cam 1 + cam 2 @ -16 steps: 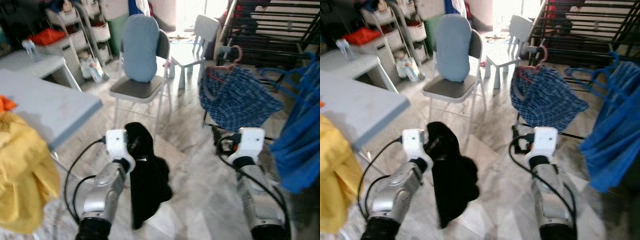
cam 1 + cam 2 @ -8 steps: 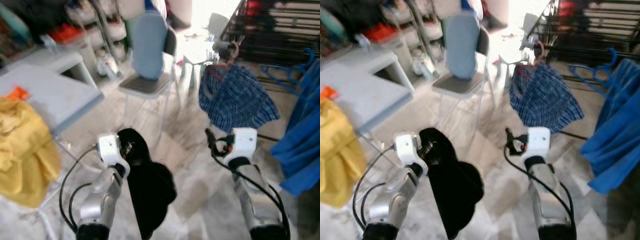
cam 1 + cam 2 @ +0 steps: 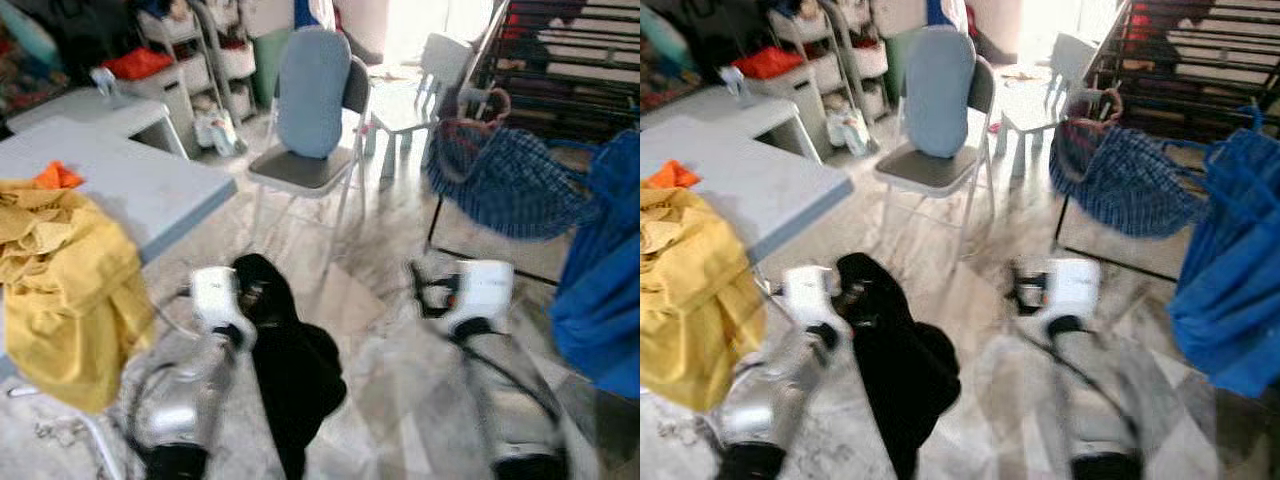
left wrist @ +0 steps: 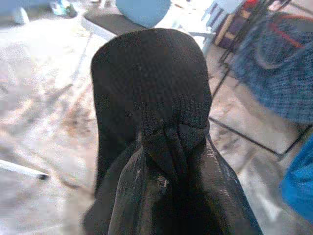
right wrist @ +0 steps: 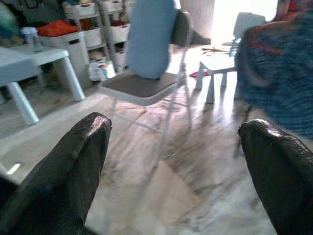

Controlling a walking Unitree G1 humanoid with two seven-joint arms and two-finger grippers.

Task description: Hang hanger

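Garment (image 4: 146,98) clenched in left claw (image 4: 166,147), hanging lengthwise floorward; right claw (image 5: 171,161) spread, unladen; drying rack (image 3: 560,50) ahead-right, nearer right arm.

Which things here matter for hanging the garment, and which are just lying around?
Part of the job:
black garment, held in the left pincer
drying rack
right pincer, open

Just lying about:
yellow cloth on the table
chair
plaid shirt
blue garment
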